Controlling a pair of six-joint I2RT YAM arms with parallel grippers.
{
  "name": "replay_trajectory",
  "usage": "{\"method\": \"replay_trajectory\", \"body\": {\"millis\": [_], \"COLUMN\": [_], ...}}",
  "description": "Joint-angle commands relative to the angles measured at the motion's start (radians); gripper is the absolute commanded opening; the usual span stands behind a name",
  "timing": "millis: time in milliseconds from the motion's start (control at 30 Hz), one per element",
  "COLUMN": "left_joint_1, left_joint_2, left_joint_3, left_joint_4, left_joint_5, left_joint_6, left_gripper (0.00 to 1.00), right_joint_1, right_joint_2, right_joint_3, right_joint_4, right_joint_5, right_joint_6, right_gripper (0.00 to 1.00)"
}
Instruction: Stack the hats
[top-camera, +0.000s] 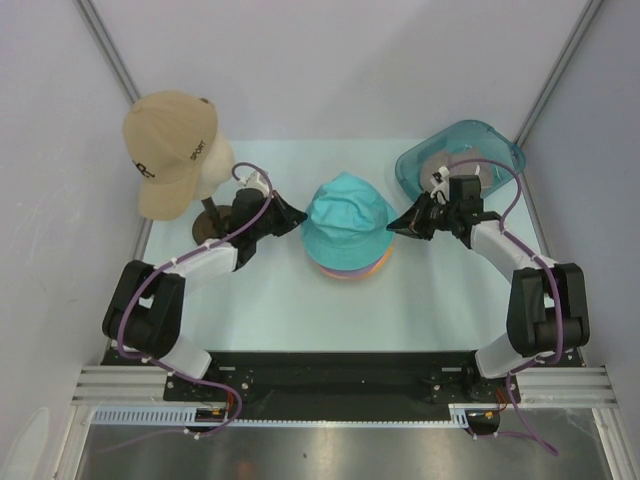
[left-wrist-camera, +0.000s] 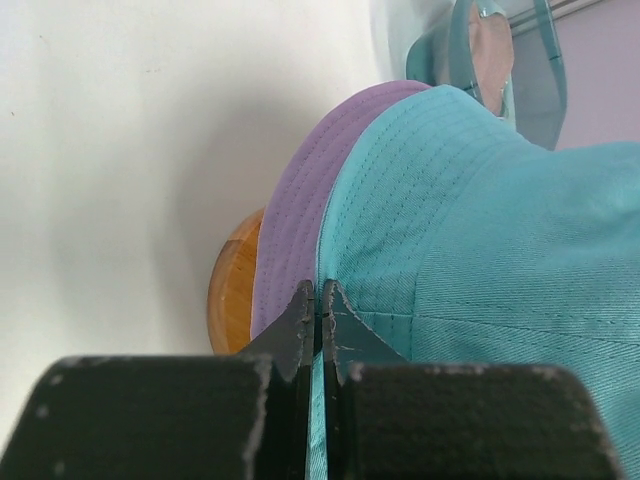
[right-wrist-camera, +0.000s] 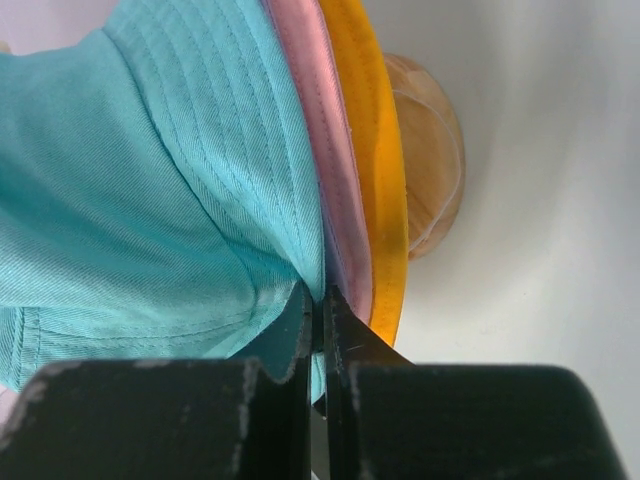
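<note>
A teal bucket hat (top-camera: 348, 222) tops a stack in the middle of the table, with lilac, pink and yellow-orange brims showing under it. My left gripper (top-camera: 299, 216) is shut on its left brim, and teal cloth (left-wrist-camera: 480, 250) runs between the closed fingers (left-wrist-camera: 317, 290) beside the lilac brim (left-wrist-camera: 290, 230). On the opposite side my right gripper (top-camera: 394, 226) is shut on the right brim (right-wrist-camera: 320, 292). There the teal hat (right-wrist-camera: 150, 180) lies over the pink brim (right-wrist-camera: 330, 150) and the yellow-orange brim (right-wrist-camera: 385, 170). A tan cap (top-camera: 168, 150) sits on the mannequin head at back left.
A round wooden base (right-wrist-camera: 432, 170) shows under the stack. The cream mannequin head (top-camera: 213, 165) stands on a dark stand just behind my left arm. A clear teal plastic tub (top-camera: 460, 158) sits at back right, behind my right gripper. Walls close in both sides.
</note>
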Motion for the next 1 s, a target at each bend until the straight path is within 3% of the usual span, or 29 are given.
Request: {"method": "replay_trajectory", "body": {"millis": [0, 533, 600, 633, 667, 767, 867, 967], "left_joint_1": [-0.014, -0.045, -0.045, -0.042, -0.039, -0.018, 0.021, 0.053], "left_joint_2": [0.016, 0.247, 0.252, 0.249, 0.244, 0.200, 0.135, 0.077], "left_joint_3": [-0.035, 0.319, 0.335, 0.338, 0.338, 0.323, 0.270, 0.227], "left_joint_4": [-0.125, -0.109, -0.120, -0.131, -0.142, -0.180, -0.180, -0.186], "left_joint_5": [-0.116, -0.006, 0.000, 0.000, 0.000, -0.022, -0.032, -0.019], "left_joint_6": [0.114, 0.254, 0.274, 0.280, 0.286, 0.289, 0.259, 0.240], "left_gripper": [0.00, 0.00, 0.01, 0.04, 0.15, 0.42, 0.64, 0.78], "right_joint_1": [0.008, 0.254, 0.247, 0.240, 0.214, 0.137, 0.032, -0.056], "right_joint_2": [-0.014, -0.078, -0.112, -0.126, -0.156, -0.233, -0.293, -0.333], "right_joint_3": [-0.039, -0.043, -0.052, -0.059, -0.071, -0.086, -0.095, -0.085], "right_joint_4": [-0.182, -0.090, -0.099, -0.102, -0.111, -0.165, -0.217, -0.234], "right_joint_5": [0.194, 0.148, 0.148, 0.147, 0.145, 0.135, 0.107, 0.060], "right_joint_6": [-0.110, -0.164, -0.164, -0.162, -0.161, -0.179, -0.216, -0.254], "right_gripper": [0.00, 0.00, 0.09, 0.16, 0.32, 0.54, 0.62, 0.64]}}
